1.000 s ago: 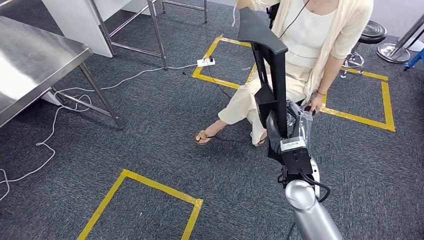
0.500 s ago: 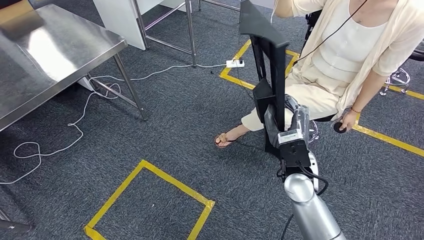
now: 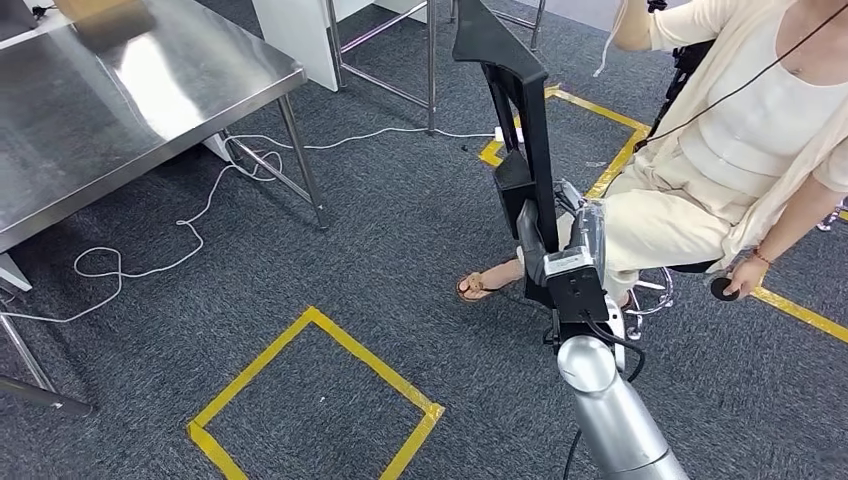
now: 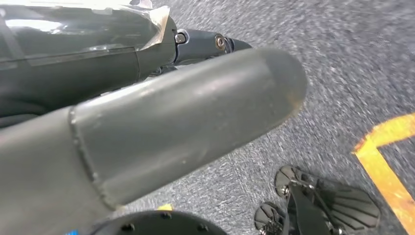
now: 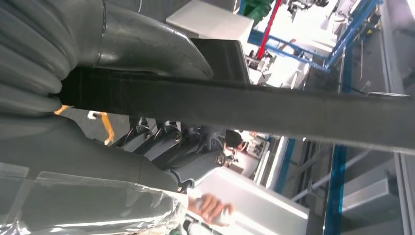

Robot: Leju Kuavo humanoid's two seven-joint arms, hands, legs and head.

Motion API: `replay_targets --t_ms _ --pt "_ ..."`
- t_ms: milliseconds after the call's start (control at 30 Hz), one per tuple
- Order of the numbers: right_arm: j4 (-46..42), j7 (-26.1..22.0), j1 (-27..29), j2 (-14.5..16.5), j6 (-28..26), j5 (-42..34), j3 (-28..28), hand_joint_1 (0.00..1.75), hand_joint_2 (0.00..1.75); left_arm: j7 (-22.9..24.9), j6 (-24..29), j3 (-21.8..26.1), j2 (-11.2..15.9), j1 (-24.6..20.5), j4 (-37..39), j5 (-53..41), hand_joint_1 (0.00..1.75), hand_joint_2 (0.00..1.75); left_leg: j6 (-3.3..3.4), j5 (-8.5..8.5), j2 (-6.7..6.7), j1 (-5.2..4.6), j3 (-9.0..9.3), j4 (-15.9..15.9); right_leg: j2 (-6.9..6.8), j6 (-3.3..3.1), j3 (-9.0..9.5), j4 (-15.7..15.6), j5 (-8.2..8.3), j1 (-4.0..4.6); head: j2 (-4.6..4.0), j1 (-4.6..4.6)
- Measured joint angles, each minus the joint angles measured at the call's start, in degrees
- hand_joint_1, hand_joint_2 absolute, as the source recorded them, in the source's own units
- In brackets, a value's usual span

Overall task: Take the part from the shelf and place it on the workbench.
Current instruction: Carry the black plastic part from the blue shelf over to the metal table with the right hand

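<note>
From the head view I noted the right hand (image 3: 560, 262) clamped on the lower end of the part (image 3: 520, 130), a long black angular piece that stood nearly upright in front of the robot, its wider top end reaching the upper edge of the picture. The part was held clear of the grey carpet (image 3: 400, 250) and well apart from the workbench (image 3: 120, 110), a bare steel table at the upper left. In the right wrist view I saw the thick grey thumb (image 5: 147, 46) pressed over the black bar of the part (image 5: 274, 110), with the darker fingers (image 5: 161, 142) on its other side. The left hand (image 4: 161, 127) appeared in the left wrist view as a grey thumb above the carpet; I could not tell whether its fingers were apart or together. A person (image 3: 740, 140) in pale clothes sat just beyond the part, to the right. A white cable (image 3: 190, 225) trailed across the carpet beneath the workbench, and a square of yellow tape (image 3: 320, 400) lay on the floor at lower left of the arm.
</note>
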Motion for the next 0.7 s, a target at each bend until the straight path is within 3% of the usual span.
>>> replay_targets --t_ms 67,133,200,233,267,333,367,433,500,567,633,700 --pt "-0.1 0.0 0.1 0.0 -0.1 0.1 0.0 1.75 1.75 0.0 0.0 0.0 -0.1 0.1 0.0 -0.1 0.00 0.00 0.35 0.65 -1.03 0.47 0.89 -1.2 1.85 0.24 -0.73 2.1 -1.16 -0.03 -0.01 0.02" --pt "-0.1 0.0 0.3 -0.1 -0.3 0.2 0.0 1.75 1.75 0.0 0.0 0.0 -0.2 0.0 0.0 -0.2 0.00 0.00 0.62 1.02 -2.13 0.77 1.34 -1.8 4.71 0.13 -3.84 8.6 -3.82 -0.42 -0.02 0.08" --pt "0.0 0.1 0.7 -0.2 -0.4 0.3 0.0 1.75 1.75 -0.1 -0.1 0.0 -0.4 -0.1 0.0 -0.3 0.00 0.00 0.67 1.05 -3.53 0.89 1.34 -1.7 5.74 0.46 -7.33 14.8 -5.73 -0.80 -0.03 0.16" --pt "0.0 0.1 0.9 -0.2 -0.4 0.3 0.0 1.75 1.75 -0.1 -0.2 0.0 -0.4 -0.1 0.0 -0.4 0.00 0.00 0.60 1.03 -4.29 0.98 1.36 -1.7 5.83 1.00 -7.87 15.3 -5.43 -1.03 -0.03 0.16" --pt "0.0 0.1 1.0 -0.3 -0.4 0.4 0.0 1.75 1.75 -0.1 -0.2 0.0 -0.5 0.0 0.0 -0.4 0.00 0.00 0.46 0.96 -5.02 1.11 1.41 -1.6 5.94 1.73 -7.22 13.4 -4.19 -1.32 -0.03 0.16" --pt "0.0 0.1 1.1 -0.3 -0.4 0.5 0.0 1.75 1.75 -0.1 -0.2 0.0 -0.5 0.0 0.0 -0.4 0.00 0.00 -0.17 0.63 -6.41 1.44 1.37 -1.0 7.00 3.12 -3.85 5.6 -0.69 -2.00 -0.03 0.21" --pt "0.0 0.1 1.1 -0.3 -0.4 0.5 0.0 1.75 1.75 -0.1 -0.2 0.0 -0.5 0.0 0.0 -0.4 0.00 0.00 -0.62 0.36 -7.03 1.46 1.20 -0.6 7.57 3.24 -2.36 2.4 0.53 -2.20 -0.03 0.27" --pt "0.0 0.1 1.1 -0.2 -0.5 0.5 0.0 1.75 1.75 -0.1 -0.2 0.0 -0.5 0.1 0.0 -0.4 0.00 0.00 -1.41 0.13 -7.89 1.36 0.71 -0.2 8.07 2.40 -1.23 0.0 1.30 -2.16 -0.03 0.32" --pt "0.0 0.2 1.0 -0.2 -0.5 0.5 0.0 1.75 1.75 -0.1 -0.2 0.0 -0.5 0.3 0.0 -0.4 0.00 0.00 -1.87 0.14 -8.09 1.51 0.37 0.0 7.29 1.42 -1.15 -0.1 1.54 -2.08 -0.03 0.31" --pt "0.0 0.2 0.9 0.0 -0.5 0.5 0.0 1.75 1.75 -0.1 -0.2 0.0 -0.4 0.5 0.1 -0.4 0.00 0.00 -2.34 -1.13 -5.93 1.59 -0.50 1.9 6.52 0.72 -1.00 -0.2 1.60 -2.19 -0.03 0.25" --pt "0.0 0.2 0.9 0.0 -0.5 0.5 0.0 1.75 1.75 -0.1 -0.1 0.0 -0.4 0.4 0.1 -0.4 0.00 0.00 -2.86 -4.50 -3.03 1.63 -3.61 8.2 5.60 0.12 -0.90 -0.2 1.46 -2.07 -0.03 0.15" --pt "0.0 0.2 1.0 0.0 -0.6 0.5 0.0 1.75 1.75 -0.1 -0.1 0.0 -0.4 0.3 0.1 -0.4 0.00 0.00 -3.11 -7.16 -2.13 1.82 -7.41 15.3 4.46 -0.18 -0.88 -0.2 1.27 -1.85 -0.03 0.13"
